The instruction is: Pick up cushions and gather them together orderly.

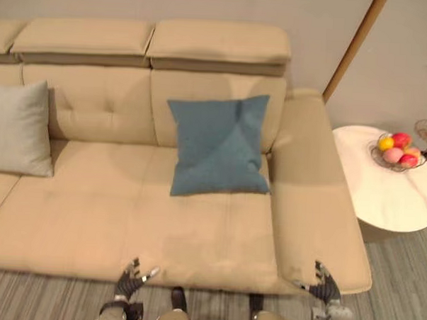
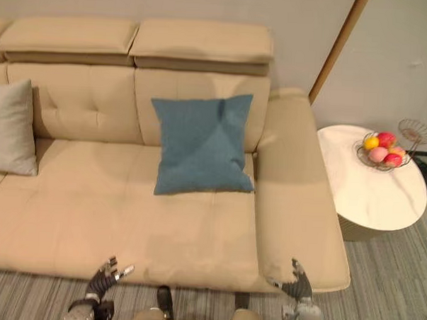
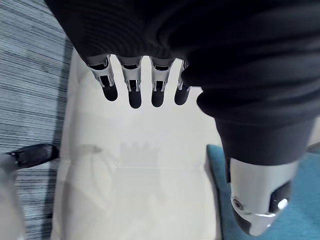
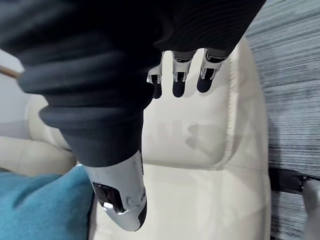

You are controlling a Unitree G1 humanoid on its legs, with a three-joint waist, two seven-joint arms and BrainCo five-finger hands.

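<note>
A blue cushion (image 1: 220,146) leans upright against the back of the beige sofa (image 1: 112,219), on its right seat beside the armrest. A grey cushion (image 1: 16,129) leans on the sofa's back at the far left. My left hand (image 1: 129,282) hovers at the sofa's front edge, fingers relaxed and open, holding nothing. My right hand (image 1: 324,287) hangs over the front corner of the right armrest, also open and empty. The left wrist view shows the fingers (image 3: 131,85) straight above the seat, with the blue cushion (image 3: 305,200) past the thumb. In the right wrist view the blue cushion (image 4: 40,205) shows too.
A round white side table (image 1: 382,188) stands right of the sofa, bearing a wire fruit basket (image 1: 398,151). A wooden pole (image 1: 353,47) leans on the wall behind. Striped grey carpet (image 1: 399,281) covers the floor in front.
</note>
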